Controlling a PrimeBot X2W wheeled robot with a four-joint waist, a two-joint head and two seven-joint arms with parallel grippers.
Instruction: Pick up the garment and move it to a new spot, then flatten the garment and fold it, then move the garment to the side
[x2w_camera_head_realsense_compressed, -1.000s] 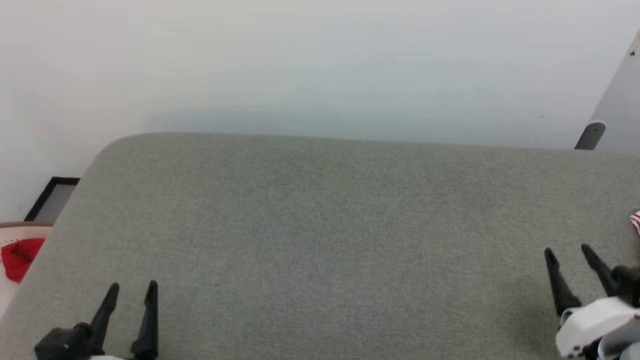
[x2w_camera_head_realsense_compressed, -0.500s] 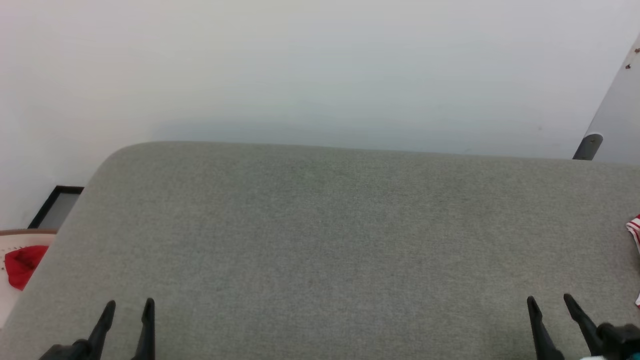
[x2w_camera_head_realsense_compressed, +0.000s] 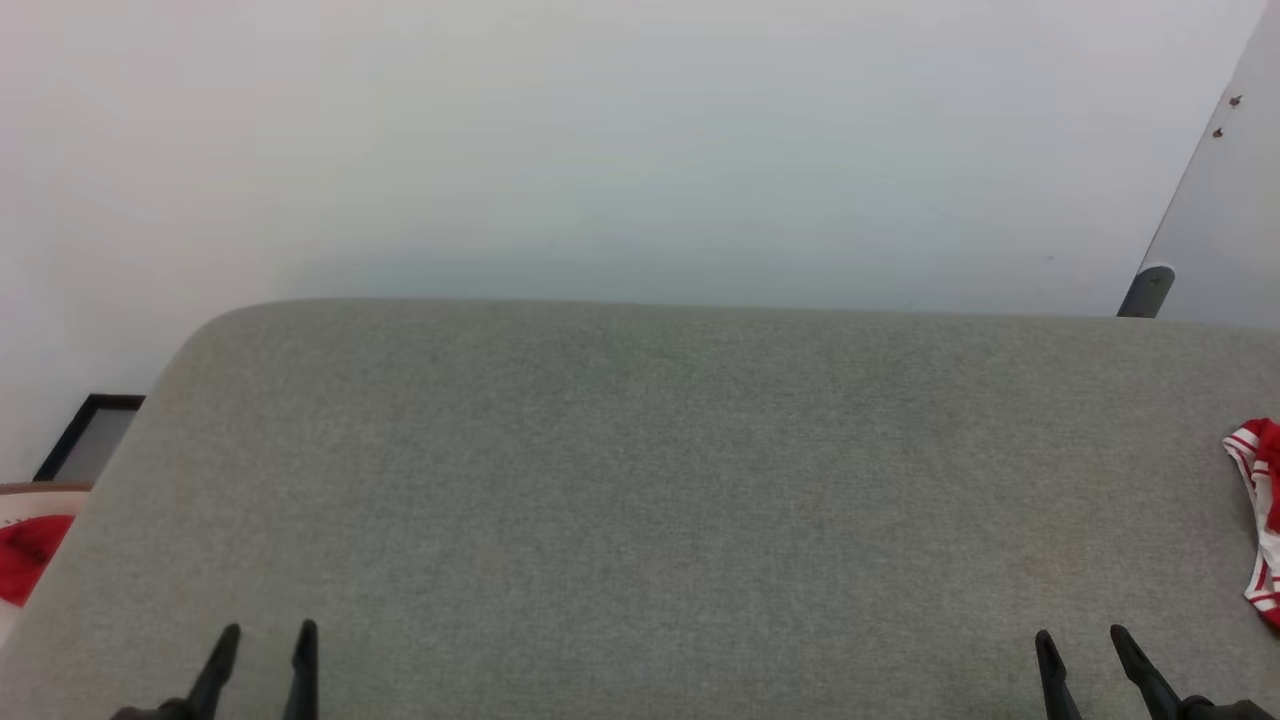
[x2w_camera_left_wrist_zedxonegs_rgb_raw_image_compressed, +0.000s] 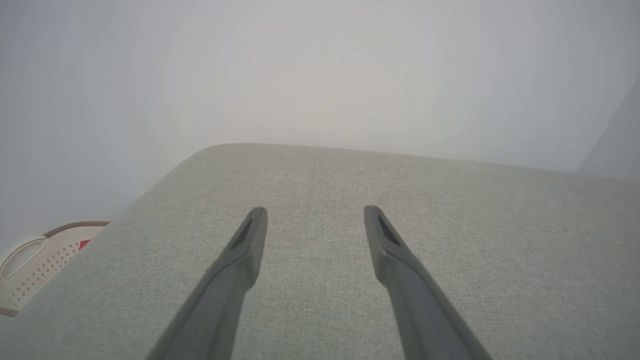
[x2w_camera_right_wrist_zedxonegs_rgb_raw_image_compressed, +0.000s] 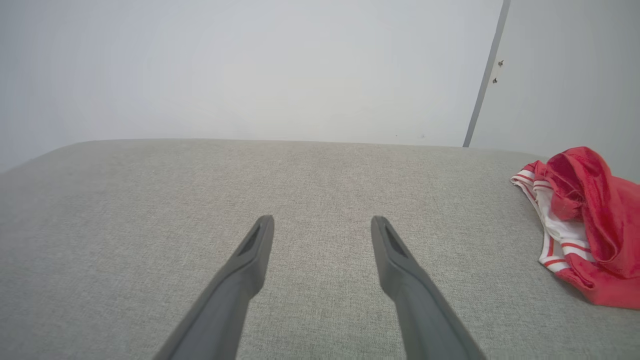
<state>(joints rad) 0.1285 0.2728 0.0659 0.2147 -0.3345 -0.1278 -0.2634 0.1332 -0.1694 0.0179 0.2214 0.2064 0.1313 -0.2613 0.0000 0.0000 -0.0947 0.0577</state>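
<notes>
Head camera swung right: crumpled red-white striped-trim jersey (x2w_camera_head_realsense_compressed: 1262, 520) now at frame's right edge. Released, empty: left pincer (x2w_camera_head_realsense_compressed: 268, 630), right pincer (x2w_camera_head_realsense_compressed: 1080, 634); grab pending.

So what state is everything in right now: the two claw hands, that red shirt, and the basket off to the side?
left gripper: open, empty, over the grey padded surface.
right gripper: open, empty, apart from the garment.
garment: crumpled in a heap near the surface's right end, not folded, not held.
basket: beside the surface's left end, with something red inside.
</notes>
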